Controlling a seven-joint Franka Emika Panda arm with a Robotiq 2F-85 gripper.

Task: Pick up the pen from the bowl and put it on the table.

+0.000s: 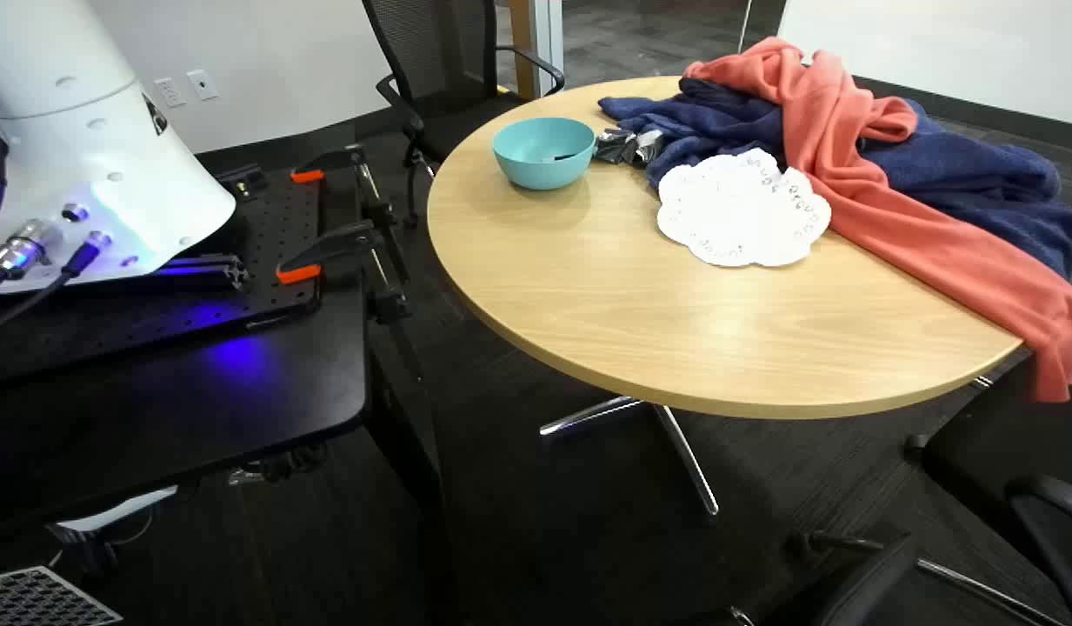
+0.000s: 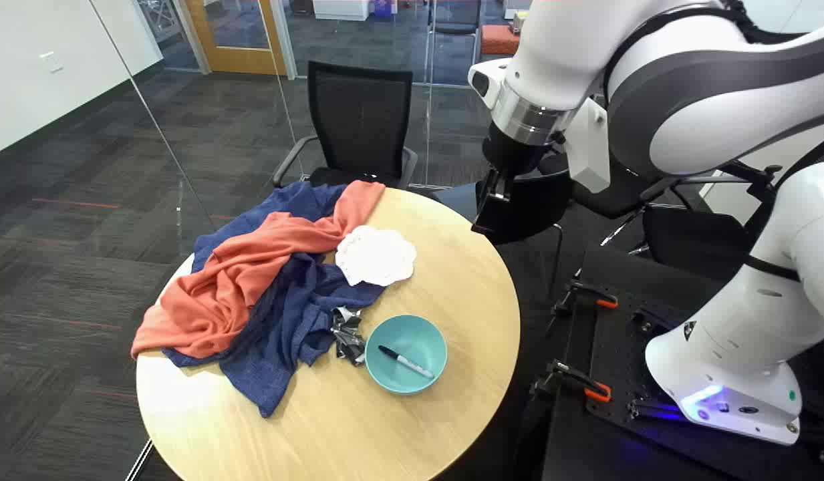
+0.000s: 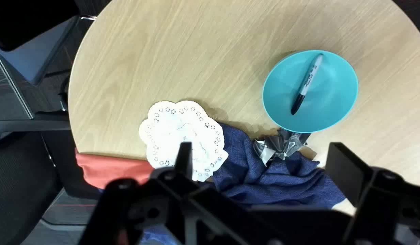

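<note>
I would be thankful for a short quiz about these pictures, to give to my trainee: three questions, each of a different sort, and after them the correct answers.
1. True or false: the pen lies inside the bowl.

2. Choose one. In the wrist view, the claw is:
a) shut on the pen
b) open and holding nothing
c) out of the picture

3. Fill in the missing words: On the table, the ______ lies on top of the navy cloth where they overlap.

Key
1: true
2: b
3: coral cloth
</note>
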